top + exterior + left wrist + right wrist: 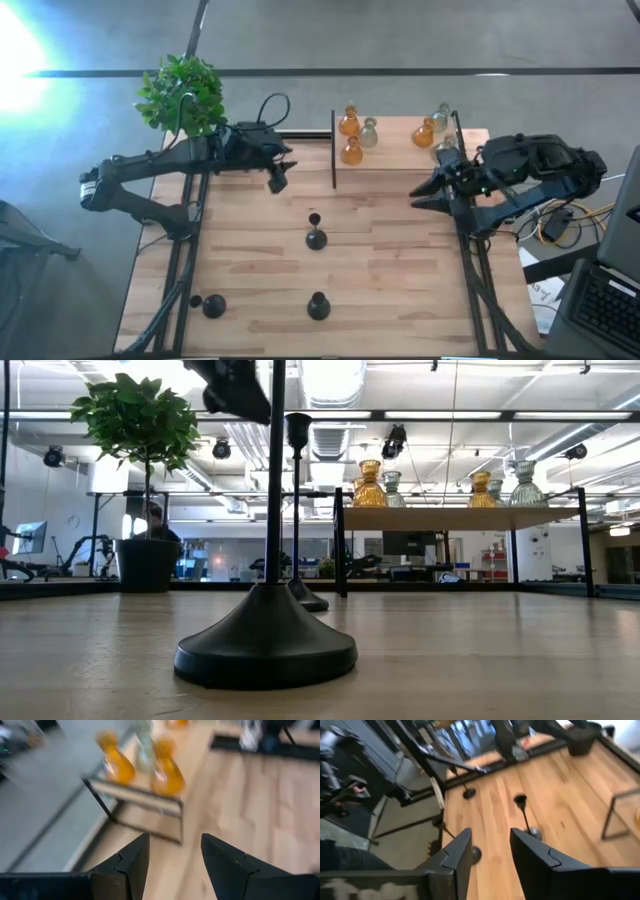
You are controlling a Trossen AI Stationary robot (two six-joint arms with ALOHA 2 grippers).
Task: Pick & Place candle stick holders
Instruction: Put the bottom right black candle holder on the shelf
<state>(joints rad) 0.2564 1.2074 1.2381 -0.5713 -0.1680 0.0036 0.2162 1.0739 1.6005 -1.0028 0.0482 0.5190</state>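
The right end effector (418, 197), fingers apart and empty, hovers beside the raised wooden shelf (400, 158) carrying amber glass holders (350, 150). Between placements, it must next reach the black stemmed holder (316, 238) mid-worktop. Left end effector (278, 180) moves, fingers apart.

Open-plan lab: ceiling ducts (330, 435), workstations (410, 550)

From table height the nearest black holder (268, 645) is losing its top past the frame's upper edge, and it is hiding part of the one behind (298, 510). The amber holders (167, 772) are smearing into blurs from the left wrist. A person (155, 525) is sitting half hidden behind the plant pot (146, 565).
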